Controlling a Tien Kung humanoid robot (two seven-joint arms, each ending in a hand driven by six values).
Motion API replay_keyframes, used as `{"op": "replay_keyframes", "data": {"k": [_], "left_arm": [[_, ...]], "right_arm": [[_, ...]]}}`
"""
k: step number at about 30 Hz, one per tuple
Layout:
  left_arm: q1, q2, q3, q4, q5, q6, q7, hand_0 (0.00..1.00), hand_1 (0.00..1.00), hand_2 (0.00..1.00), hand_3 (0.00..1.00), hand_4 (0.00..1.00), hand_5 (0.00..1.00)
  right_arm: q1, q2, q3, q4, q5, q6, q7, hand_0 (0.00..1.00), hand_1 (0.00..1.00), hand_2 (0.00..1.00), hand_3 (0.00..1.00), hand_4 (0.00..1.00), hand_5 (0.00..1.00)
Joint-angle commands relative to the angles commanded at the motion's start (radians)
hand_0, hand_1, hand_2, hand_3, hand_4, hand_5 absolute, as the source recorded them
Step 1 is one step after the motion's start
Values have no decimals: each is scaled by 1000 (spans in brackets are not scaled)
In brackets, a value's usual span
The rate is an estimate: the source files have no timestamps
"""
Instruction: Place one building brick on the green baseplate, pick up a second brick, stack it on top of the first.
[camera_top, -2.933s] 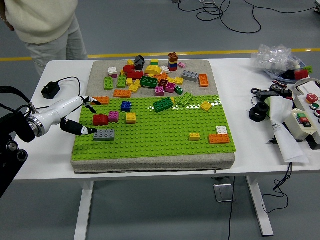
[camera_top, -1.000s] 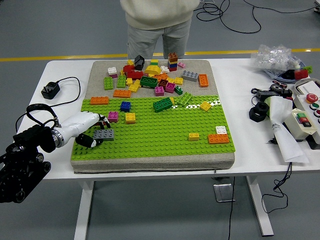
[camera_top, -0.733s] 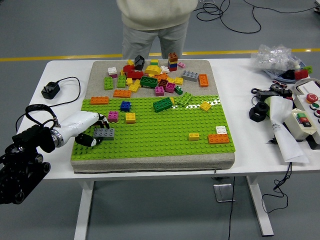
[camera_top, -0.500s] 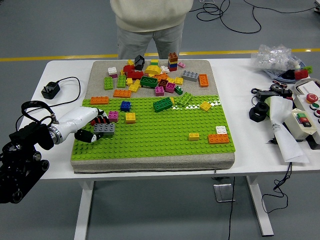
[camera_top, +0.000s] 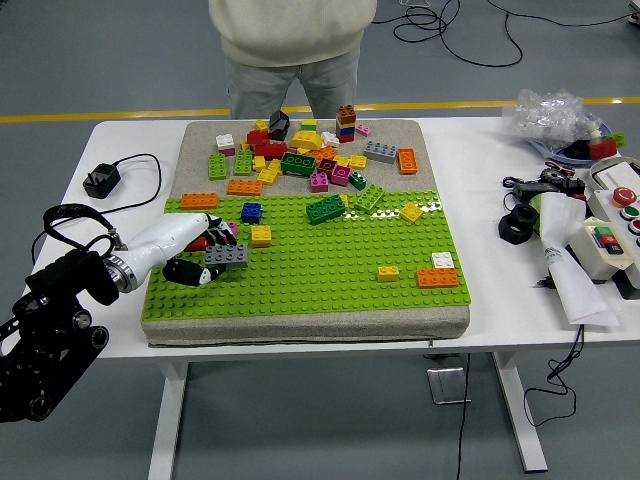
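Observation:
The green baseplate (camera_top: 330, 275) covers the near half of a grey pad. My left hand (camera_top: 208, 256) reaches in over the plate's left edge. Its fingers are shut on a long grey brick (camera_top: 228, 255) and hold it just above the plate, thumb (camera_top: 188, 272) below and fingers above. A red brick (camera_top: 198, 242) is partly hidden behind the hand. A magenta brick (camera_top: 229, 229), a yellow brick (camera_top: 261, 235) and a blue brick (camera_top: 252, 212) stand on the plate close by.
A pile of loose bricks (camera_top: 300, 155) lies on the pad's far half. Orange (camera_top: 438, 277), white (camera_top: 443, 260) and yellow (camera_top: 389, 272) bricks sit on the plate's right. A person (camera_top: 285, 45) stands at the far side. A control box (camera_top: 612, 235) and cables are on the right, a black adapter (camera_top: 100, 181) on the left.
My left hand closed on the grey brick, lifted it off the plate and moved it right and away. The person walked from the far left to the middle.

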Motion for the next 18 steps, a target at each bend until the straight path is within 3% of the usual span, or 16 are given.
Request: {"op": "replay_keyframes", "data": {"k": [10,18], "left_arm": [[46,-81,-25,-8,14,10,20,635,571,497,502,468,2],[62,-111,-24,21,34,21,22,639,573,495,502,458,2]], "right_arm": [[-2,-2,4,0,-8,3,-1,760,693,739,700,948,684],[-3,-2,2,0,-6,3,-1,760,693,740,700,949,684]]}}
